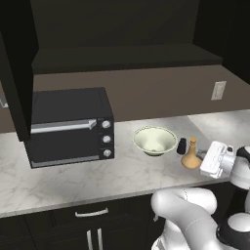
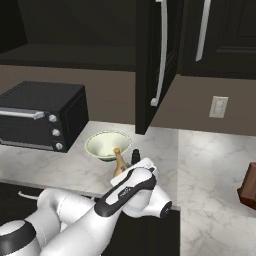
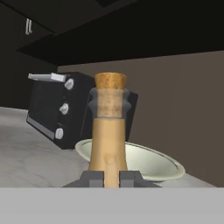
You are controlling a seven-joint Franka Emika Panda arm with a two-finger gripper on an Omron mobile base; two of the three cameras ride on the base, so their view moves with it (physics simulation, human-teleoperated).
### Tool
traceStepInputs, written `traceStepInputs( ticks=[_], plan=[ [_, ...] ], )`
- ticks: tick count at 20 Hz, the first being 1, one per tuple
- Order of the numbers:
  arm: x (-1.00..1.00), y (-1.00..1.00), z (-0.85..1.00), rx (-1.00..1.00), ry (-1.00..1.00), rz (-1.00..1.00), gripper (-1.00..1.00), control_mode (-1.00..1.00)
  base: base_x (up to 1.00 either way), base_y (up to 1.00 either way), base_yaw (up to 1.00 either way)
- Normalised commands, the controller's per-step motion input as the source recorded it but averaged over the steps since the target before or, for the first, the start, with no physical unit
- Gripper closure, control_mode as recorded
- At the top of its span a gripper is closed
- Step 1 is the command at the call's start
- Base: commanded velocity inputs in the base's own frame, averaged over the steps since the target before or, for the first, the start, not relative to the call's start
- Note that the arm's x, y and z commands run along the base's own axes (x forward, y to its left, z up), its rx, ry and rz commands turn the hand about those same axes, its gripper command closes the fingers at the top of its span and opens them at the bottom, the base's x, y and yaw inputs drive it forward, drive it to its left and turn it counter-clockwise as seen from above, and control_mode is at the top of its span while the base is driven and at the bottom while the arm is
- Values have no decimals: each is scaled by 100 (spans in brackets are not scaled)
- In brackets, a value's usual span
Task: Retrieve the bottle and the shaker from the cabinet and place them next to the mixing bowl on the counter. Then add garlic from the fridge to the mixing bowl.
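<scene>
Flat, even rendered light falls on the counter (image 1: 73,176), which reads bright and pale with only faint soft shadows beneath the mixing bowl (image 1: 155,140) and the microwave (image 1: 71,126). The cabinet (image 1: 122,29) above sinks into near-black, its interior detail lost. No glare, no lens distortion. Edges look slightly soft, perhaps from low resolution. The bottle (image 3: 108,131) appears sharp close up.

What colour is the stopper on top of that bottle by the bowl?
The bottle has a tan-brown cork stopper, seen best in the hand view.
</scene>
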Motion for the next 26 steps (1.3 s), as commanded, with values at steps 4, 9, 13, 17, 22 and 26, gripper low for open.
traceStepInputs(
  ticks=[4,9,13,17,22,26],
  plan=[
    [5,0,-4,0,0,0,100,-100,0,0,0],
    [5,4,-1,0,0,0,100,-100,0,0,0],
    [8,10,0,0,0,0,100,-100,0,0,0],
    [9,7,0,0,0,0,100,-100,0,0,0],
    [9,6,-1,0,0,0,100,-100,0,0,0],
    [11,7,-7,0,0,0,100,-100,0,0,0]
  ],
)
